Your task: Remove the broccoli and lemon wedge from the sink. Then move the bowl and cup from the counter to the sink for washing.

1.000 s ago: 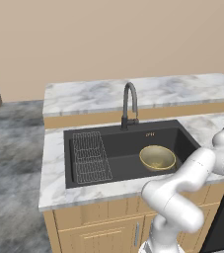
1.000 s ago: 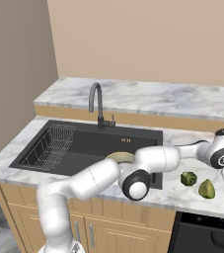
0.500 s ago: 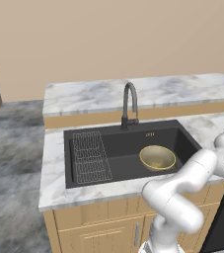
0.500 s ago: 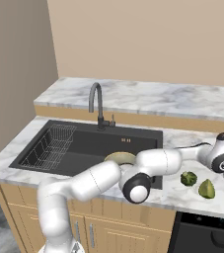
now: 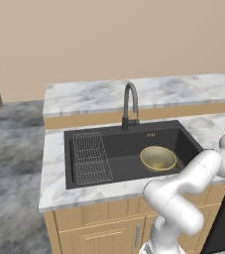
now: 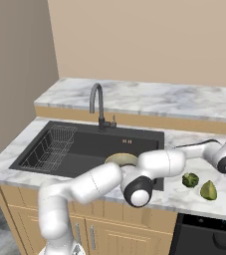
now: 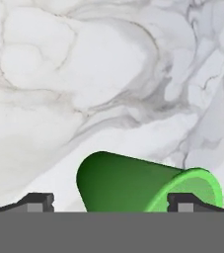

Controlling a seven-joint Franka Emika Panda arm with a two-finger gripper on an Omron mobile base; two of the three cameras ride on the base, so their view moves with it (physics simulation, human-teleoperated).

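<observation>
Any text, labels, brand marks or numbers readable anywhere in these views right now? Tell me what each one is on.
No readable text anywhere.
Sink: small gold marks on the back wall, behind the bowl, too small to read.
Cup, broccoli, lemon wedge, counter: no markings.

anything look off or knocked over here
Yes: the cup lies on its side on the counter, between the gripper's fingertips, not upright. The bowl sits normally in the sink.
</observation>
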